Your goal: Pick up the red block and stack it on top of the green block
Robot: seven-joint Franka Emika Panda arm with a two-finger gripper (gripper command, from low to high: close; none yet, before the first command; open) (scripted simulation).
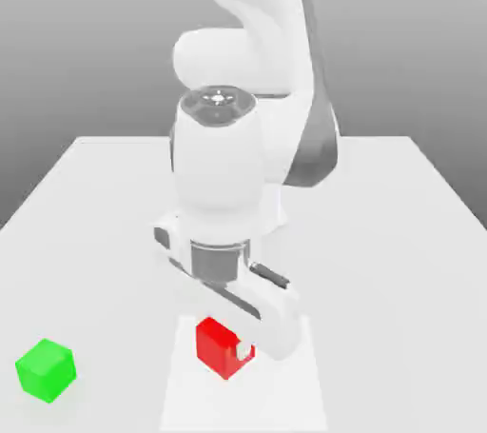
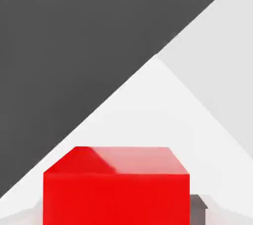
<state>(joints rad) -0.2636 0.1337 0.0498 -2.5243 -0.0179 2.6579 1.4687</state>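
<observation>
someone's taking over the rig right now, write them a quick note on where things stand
Gripper: shut on the red block, a finger against its side.
Red block: low at the pale patch, near the exterior view's front; can't tell if it has left the surface.
Green block: on the table, off to the exterior view's left, nothing on top.
Done: red block gripped.
Left: raise it clear, carry it over the green block, set it on top, let go.
</observation>
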